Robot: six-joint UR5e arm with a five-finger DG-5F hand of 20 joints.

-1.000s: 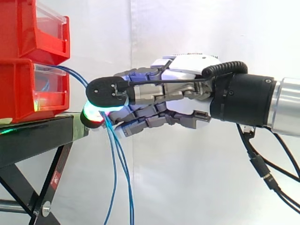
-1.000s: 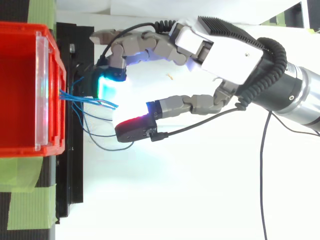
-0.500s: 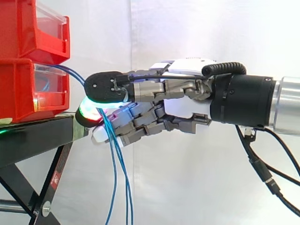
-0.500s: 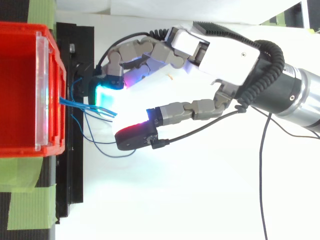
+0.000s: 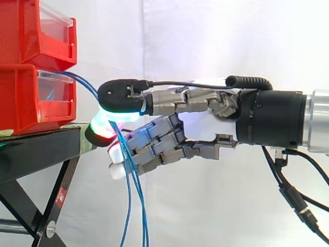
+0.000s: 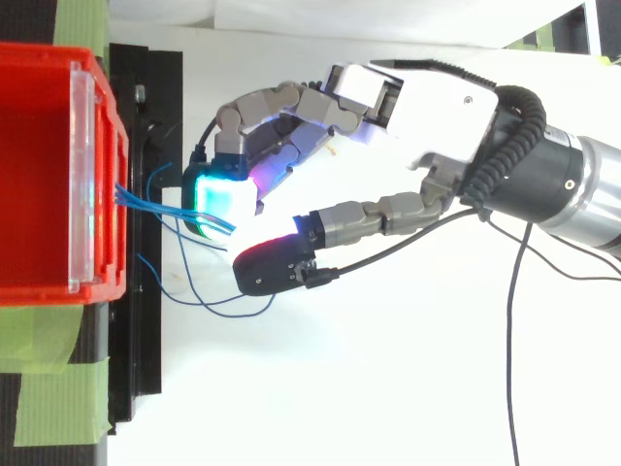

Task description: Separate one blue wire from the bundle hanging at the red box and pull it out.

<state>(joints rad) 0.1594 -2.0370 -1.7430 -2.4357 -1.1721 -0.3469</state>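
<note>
Several thin blue wires (image 5: 128, 200) leave the lower red bin (image 5: 23, 98) and hang down past the black stand's edge. From above, the wires (image 6: 155, 201) fan out from the bin's clear front (image 6: 82, 175). My hand (image 5: 205, 127) reaches in from the right, level with the bin. Its fingers curl in under the black thumb pad (image 5: 121, 94), and the wires pass between them. In the top view my hand (image 6: 427, 97) has a cyan fingertip (image 6: 221, 197) against the wire ends, with the red-glowing thumb (image 6: 277, 267) close beside it. Loose wire loops (image 6: 209, 303) lie below the thumb.
A second red bin (image 5: 36, 31) sits on top of the lower one. The black stand (image 5: 36, 149) carries both, with its legs slanting below. Green tape (image 6: 58, 403) marks the surface beside the stand. A white curtain lies behind.
The fingers have curled further in toward the thumb, closing the gap around the wires. The hand has rolled and drawn slightly right. The hanging wires have shifted with it.
</note>
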